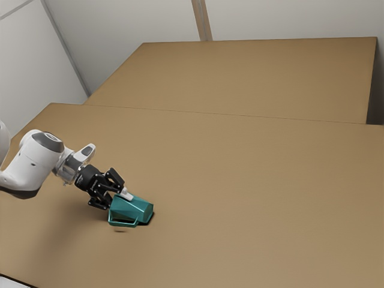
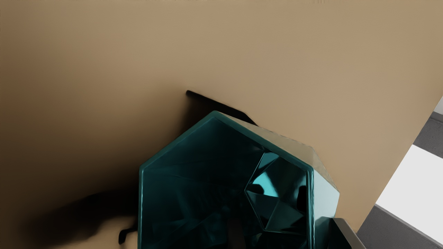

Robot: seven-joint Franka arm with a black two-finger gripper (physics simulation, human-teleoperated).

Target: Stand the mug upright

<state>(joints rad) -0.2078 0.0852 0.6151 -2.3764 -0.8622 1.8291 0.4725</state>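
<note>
The teal mug (image 1: pixel 129 209) lies tilted on its side over the table, its closed base toward the exterior view's right and its handle on the side nearer that camera. My gripper (image 1: pixel 120 201) is at the mug's mouth end, its front part against or overlapping the body. In the wrist view the many-sided mouth of the mug (image 2: pixel 193 180) faces my hand, and the faceted inner bottom shows inside. Part of my gripper's far end is hidden by the mug, and whether it holds the mug is unclear.
The brown table (image 1: pixel 252 192) extends around the mug, and a second brown surface (image 1: pixel 252 78) stands behind it. One table edge passes beside the mug in the wrist view, with a white and grey floor area (image 2: pixel 412 186) beyond. Dark shadows lie beside the mug.
</note>
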